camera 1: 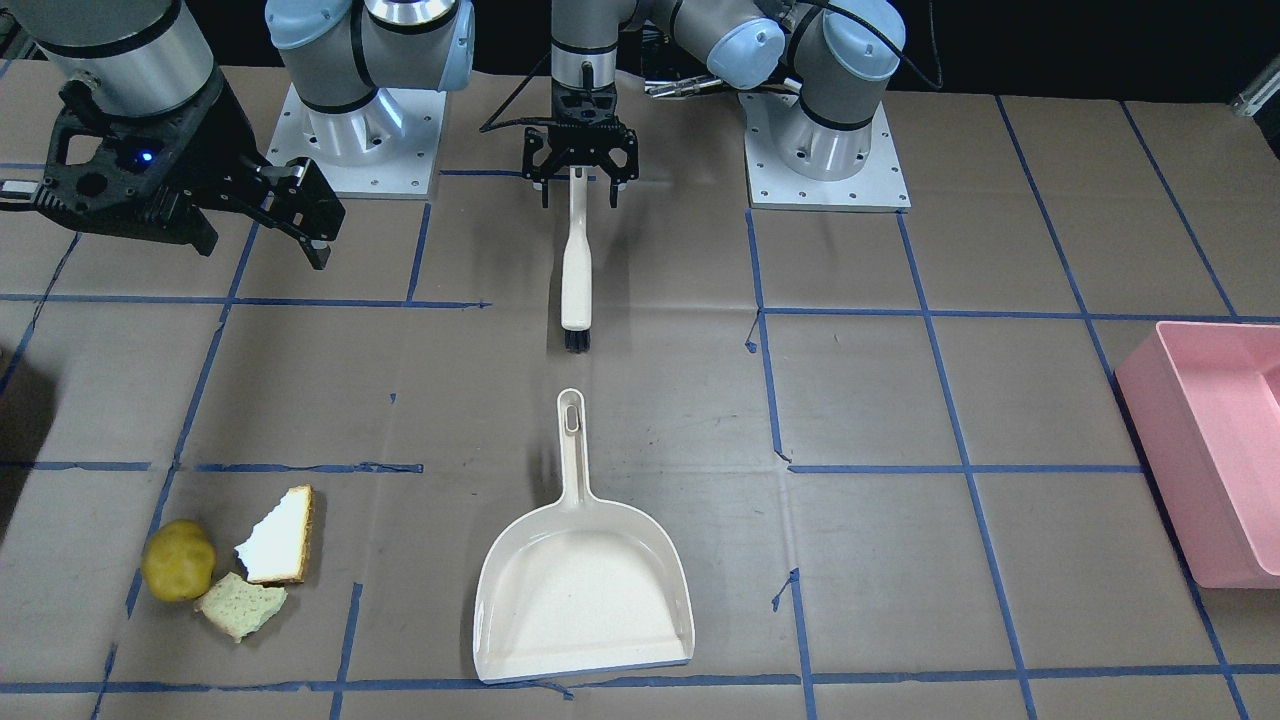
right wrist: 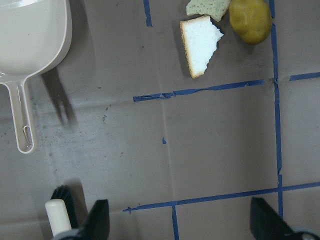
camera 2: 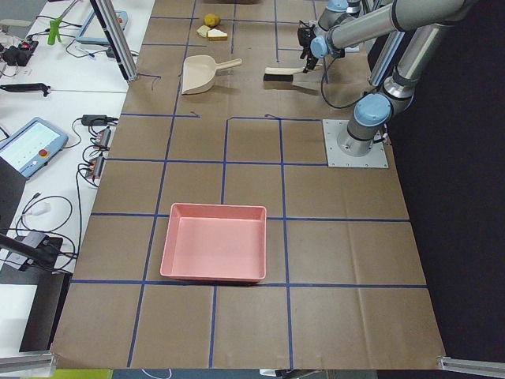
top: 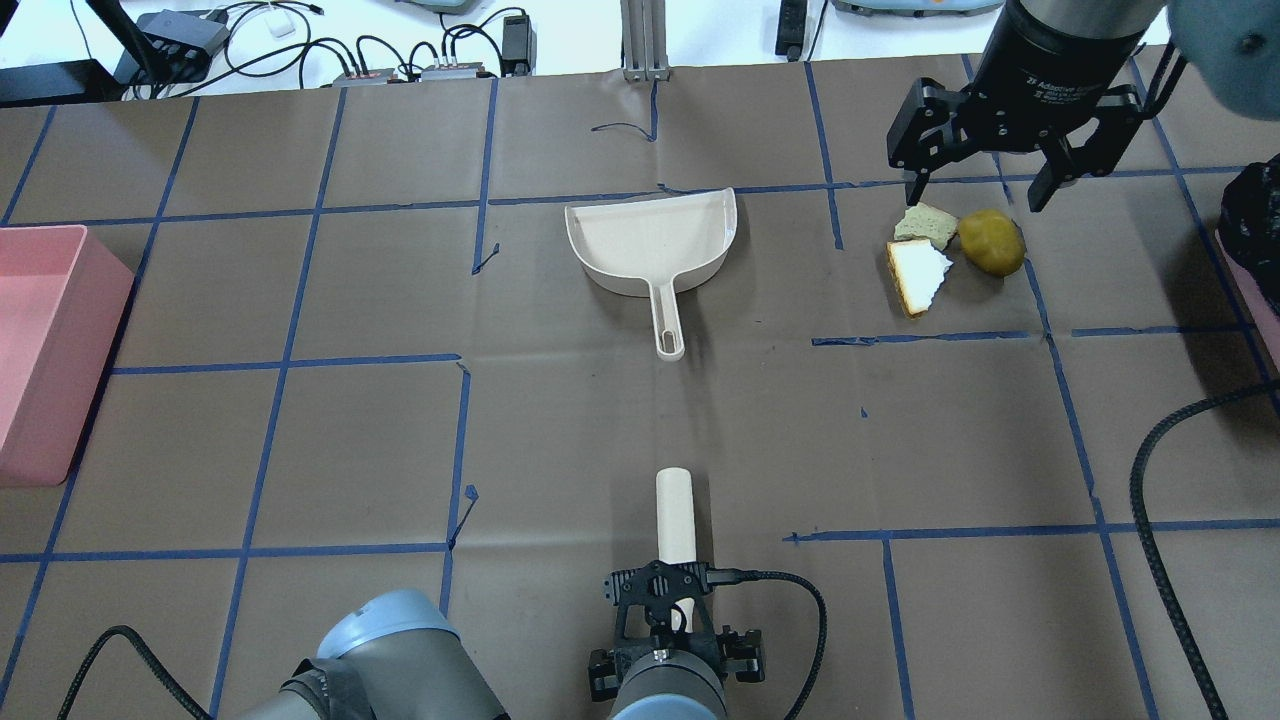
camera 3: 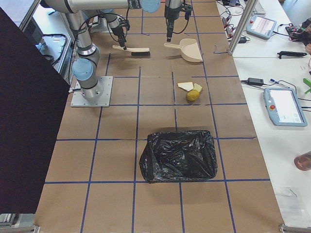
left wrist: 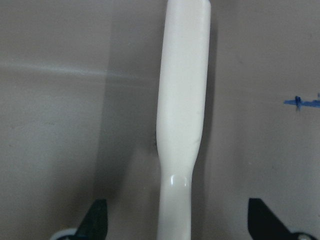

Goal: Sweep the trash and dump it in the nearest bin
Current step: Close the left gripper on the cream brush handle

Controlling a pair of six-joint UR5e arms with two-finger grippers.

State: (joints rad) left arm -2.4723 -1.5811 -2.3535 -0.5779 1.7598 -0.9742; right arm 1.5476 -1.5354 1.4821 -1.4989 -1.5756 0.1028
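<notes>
Pink bin (top: 50,340) at the left edge, cream dustpan (top: 650,240) mid-table, brush (top: 675,515) lying nearer the robot, left claw (camera 1: 579,195) spread astride its handle without pinching, white bread piece (top: 918,275), pale bread piece (top: 925,223) and yellow-green ball (top: 991,242) clustered far right, right claw (top: 978,190) spread wide, raised nearby, black-bagged bin (camera 3: 179,155) at the right edge.

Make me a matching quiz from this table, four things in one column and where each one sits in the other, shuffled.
1 brush
2 dustpan
3 pink bin
4 yellow-green ball

A beside the bread pieces
B in the middle, handle towards the robot
C far out on the robot's left side
D handle between the open left gripper's fingers

Pairs: 1-D, 2-B, 3-C, 4-A
</notes>
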